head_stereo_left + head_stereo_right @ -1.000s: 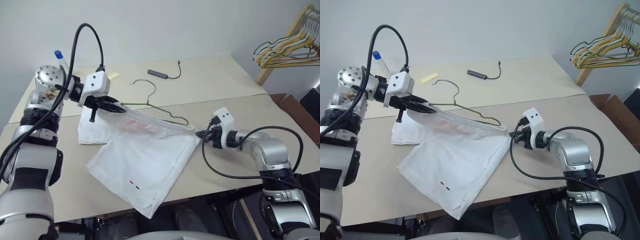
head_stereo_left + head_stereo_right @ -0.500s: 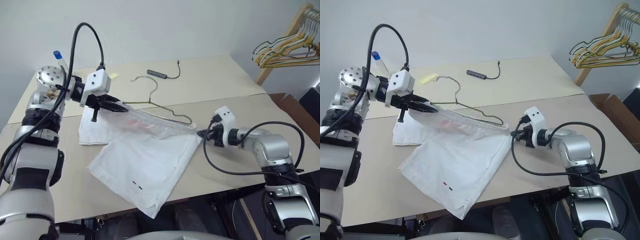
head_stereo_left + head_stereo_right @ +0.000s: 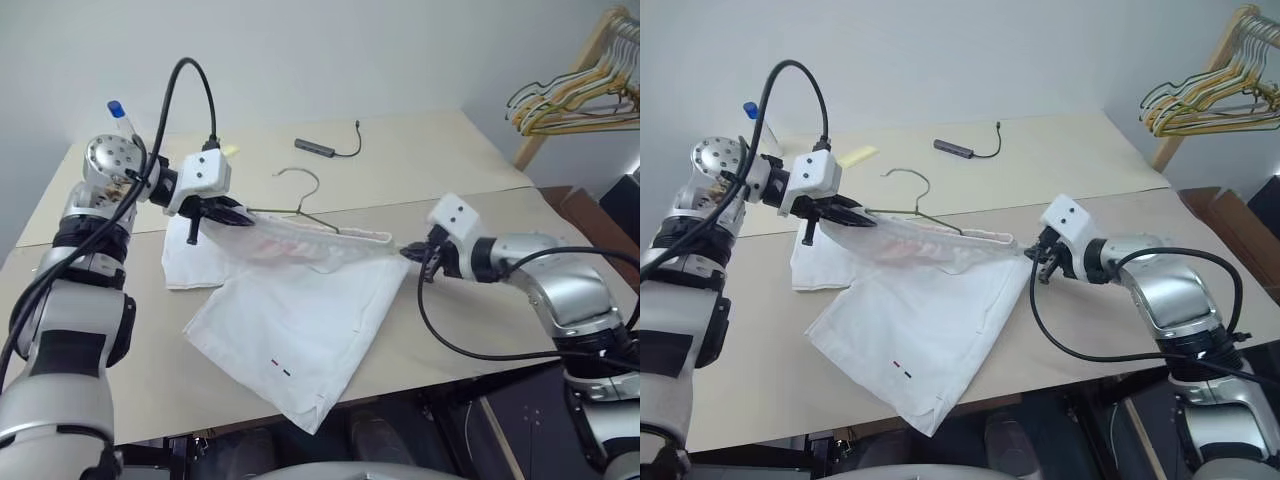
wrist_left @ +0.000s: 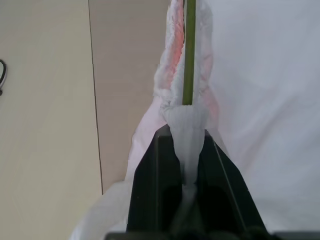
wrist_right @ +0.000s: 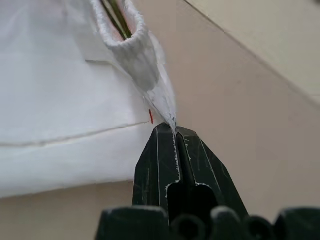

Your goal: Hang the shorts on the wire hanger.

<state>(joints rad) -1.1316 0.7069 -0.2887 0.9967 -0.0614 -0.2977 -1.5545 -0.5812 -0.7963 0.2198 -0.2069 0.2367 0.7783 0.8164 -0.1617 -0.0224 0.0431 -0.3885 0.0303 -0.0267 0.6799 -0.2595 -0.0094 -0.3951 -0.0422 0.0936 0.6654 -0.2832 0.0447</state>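
I am holding the shorts (image 3: 300,300) stretched by the waistband above the worktop (image 3: 450,170), legs trailing limp on it. My left tool (image 3: 240,215) is clamped on one end of the band, my right tool (image 3: 1032,253) pinched together on the other. The wire hanger (image 3: 300,205) is running inside the band, hook poking up. I am judging the cloth light, soft and saggy, so gripping the thick elastic seems safest.
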